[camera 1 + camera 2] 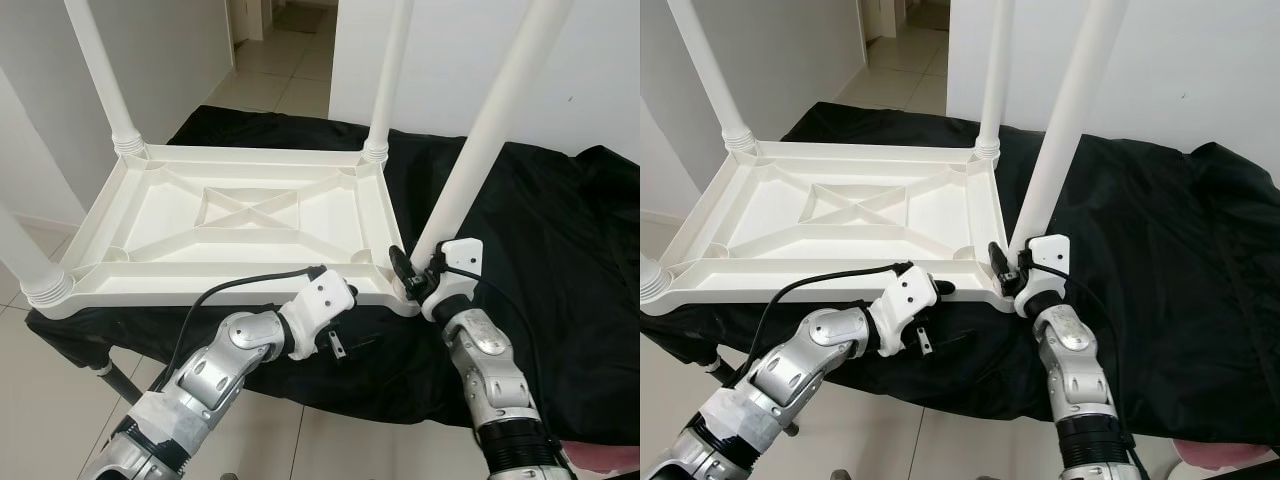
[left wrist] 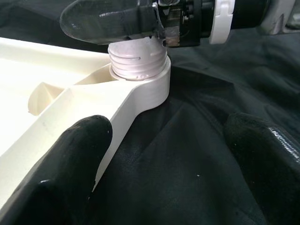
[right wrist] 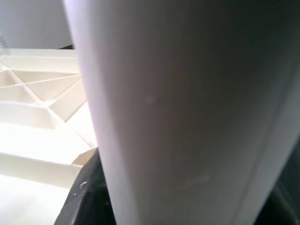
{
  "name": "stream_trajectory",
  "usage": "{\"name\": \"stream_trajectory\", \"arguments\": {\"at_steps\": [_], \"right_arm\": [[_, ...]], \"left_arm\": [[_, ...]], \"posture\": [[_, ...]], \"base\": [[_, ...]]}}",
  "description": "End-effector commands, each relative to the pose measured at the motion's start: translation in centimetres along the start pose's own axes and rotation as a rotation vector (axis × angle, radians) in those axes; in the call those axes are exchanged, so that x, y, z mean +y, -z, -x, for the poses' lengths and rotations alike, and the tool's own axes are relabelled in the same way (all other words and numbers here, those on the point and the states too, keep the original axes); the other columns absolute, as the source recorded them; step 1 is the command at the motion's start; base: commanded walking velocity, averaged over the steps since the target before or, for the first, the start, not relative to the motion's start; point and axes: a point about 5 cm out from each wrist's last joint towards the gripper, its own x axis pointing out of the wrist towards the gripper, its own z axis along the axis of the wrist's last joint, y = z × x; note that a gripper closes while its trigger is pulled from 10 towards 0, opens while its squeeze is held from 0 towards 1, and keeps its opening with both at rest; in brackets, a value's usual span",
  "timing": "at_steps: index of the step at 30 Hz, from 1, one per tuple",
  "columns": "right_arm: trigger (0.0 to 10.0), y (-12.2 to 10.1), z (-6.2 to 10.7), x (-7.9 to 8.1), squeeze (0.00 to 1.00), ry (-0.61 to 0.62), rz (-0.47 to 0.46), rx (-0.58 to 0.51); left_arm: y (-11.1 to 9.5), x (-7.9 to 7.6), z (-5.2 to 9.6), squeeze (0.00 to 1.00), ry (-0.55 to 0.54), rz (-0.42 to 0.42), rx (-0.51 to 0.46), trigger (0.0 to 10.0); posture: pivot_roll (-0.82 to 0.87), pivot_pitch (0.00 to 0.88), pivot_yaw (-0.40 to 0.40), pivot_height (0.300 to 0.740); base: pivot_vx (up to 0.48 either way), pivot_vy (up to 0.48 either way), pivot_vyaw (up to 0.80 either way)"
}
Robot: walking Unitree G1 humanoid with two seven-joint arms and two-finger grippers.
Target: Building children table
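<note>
Left gripper [image 1: 342, 322] spread, jaws straddling near rim of upturned white plastic tabletop [image 1: 240, 215] on black-draped counter [image 1: 560, 230]. Right gripper [image 1: 408, 272] pinching base of tall white plastic leg [image 1: 480, 140] at near-right corner socket. Leg axis near upright, leaning slightly right; right arm nearer, probably screwing home.

A black cloth [image 1: 560, 230] covers the support, pale tiled floor [image 1: 285, 55] beyond.
</note>
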Motion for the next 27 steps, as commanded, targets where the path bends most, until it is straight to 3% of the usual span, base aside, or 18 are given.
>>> {"name": "stream_trajectory", "arguments": {"at_steps": [1, 5, 9, 17, 19, 27], "right_arm": [[10.0, 1.4, 0.6, -0.9, 0.00, 0.087, -0.044, 0.070], [10.0, 1.4, 1.9, 1.6, 0.00, 0.313, -0.101, 0.063], [10.0, 1.2, 1.7, 4.1, 0.00, 0.255, -0.141, 0.038], [10.0, 0.9, 1.8, 3.6, 0.00, 0.256, -0.147, 0.021], [10.0, 0.7, 1.8, 3.6, 1.00, 0.257, -0.150, 0.011], [10.0, 0.3, 1.9, 3.5, 1.00, 0.231, -0.135, -0.006]], "left_arm": [[-0.1, 0.0, 0.1, 0.00, 0.019, 0.000, -0.004, 10.0], [-0.1, 0.4, 0.3, 0.00, -0.002, -0.011, -0.002, 10.0], [-0.5, 1.4, 0.8, 0.00, -0.040, 0.021, -0.032, 10.0], [-0.9, 1.7, 0.9, 0.00, -0.028, 0.019, -0.048, 10.0], [-1.0, 1.7, 1.0, 0.00, -0.026, 0.018, -0.049, 10.0], [-1.2, 1.5, 0.9, 0.00, -0.017, 0.019, -0.059, 10.0]], "posture": [[-0.07, 0.000, -0.024, 0.740], [-0.07, 0.000, -0.022, 0.740], [-0.07, 0.000, -0.012, 0.740], [-0.08, 0.000, -0.003, 0.740], [-0.07, 0.000, -0.001, 0.740], [-0.07, 0.000, -0.003, 0.740]], "base": [[0.000, 0.000, 0.00], [0.000, 0.000, 0.00], [0.000, 0.000, 0.00], [0.000, 0.000, 0.00], [0.000, 0.000, 0.00], [0.000, 0.000, 0.00]]}}
